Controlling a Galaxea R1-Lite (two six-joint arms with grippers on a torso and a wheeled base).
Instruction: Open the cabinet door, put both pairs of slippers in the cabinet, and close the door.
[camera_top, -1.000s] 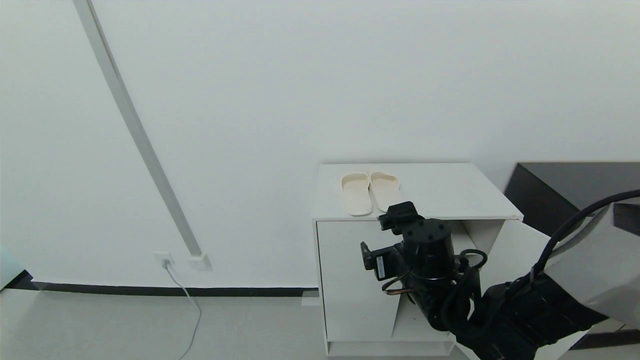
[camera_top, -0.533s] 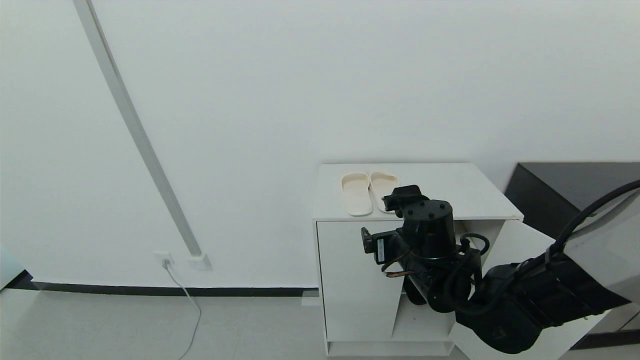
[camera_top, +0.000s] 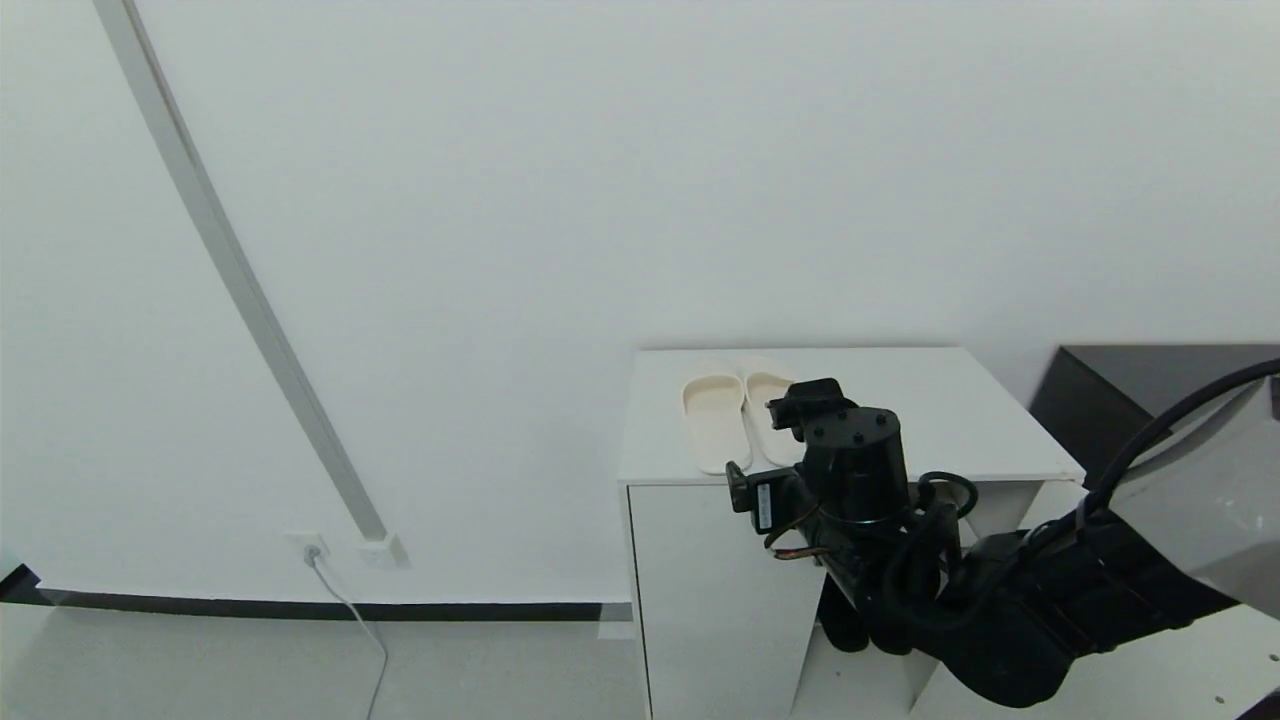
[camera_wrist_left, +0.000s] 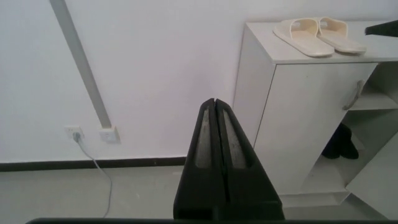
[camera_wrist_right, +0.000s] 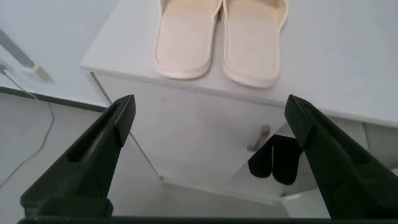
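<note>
Right pincer (camera_wrist_right: 210, 102) near cream slippers (camera_wrist_right: 221, 37)

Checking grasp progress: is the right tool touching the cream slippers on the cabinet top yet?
Apart. The right wrist view shows the right tool open, both fingertips short of the cream slippers, with cabinet front between.

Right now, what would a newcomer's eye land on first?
The cream slippers, side by side on top of the cabinet, with the open right gripper hovering just in front of them. Below, a dark pair sits inside the cabinet's open right compartment.
</note>
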